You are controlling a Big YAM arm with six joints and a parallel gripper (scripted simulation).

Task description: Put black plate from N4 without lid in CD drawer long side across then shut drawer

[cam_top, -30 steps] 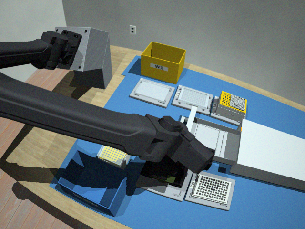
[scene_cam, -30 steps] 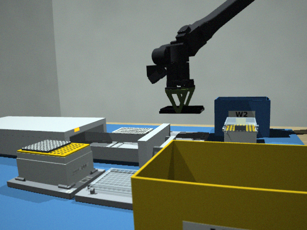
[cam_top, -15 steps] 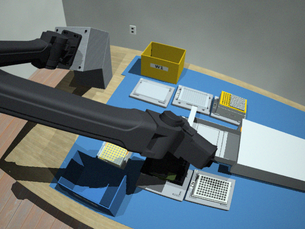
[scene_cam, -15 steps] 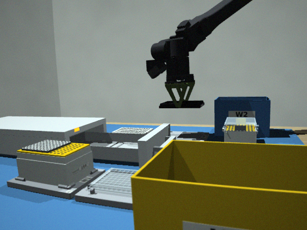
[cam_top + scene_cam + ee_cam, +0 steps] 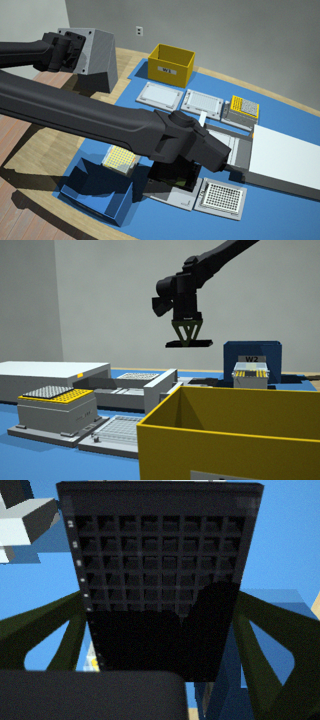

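Observation:
My gripper (image 5: pixel 187 342) is shut on the black plate (image 5: pixel 189 343), across its long sides, and holds it level and high above the bench. In the wrist view the black plate (image 5: pixel 160 580) fills the space between the green fingers, its open wells facing up. In the top view the plate (image 5: pixel 175 174) is mostly hidden under my wrist, above the grey nest (image 5: pixel 172 193). The cooler CD (image 5: pixel 281 160) stands at the right with its drawer (image 5: pixel 228 145) pulled out toward the arm's base. Its amber lamp (image 5: pixel 80 374) is lit. The drawer's ribbed floor (image 5: pixel 126 391) holds nothing.
The yellow bin W1 (image 5: pixel 171 64) stands at the back and the blue bin W2 (image 5: pixel 96 195) at the front left. A tip box (image 5: pixel 119 158) sits beside W2. Nests with a white plate (image 5: pixel 222 198), a clear plate (image 5: pixel 202 103), a lid (image 5: pixel 159 95) and a yellow rack (image 5: pixel 242 108) surround the drawer.

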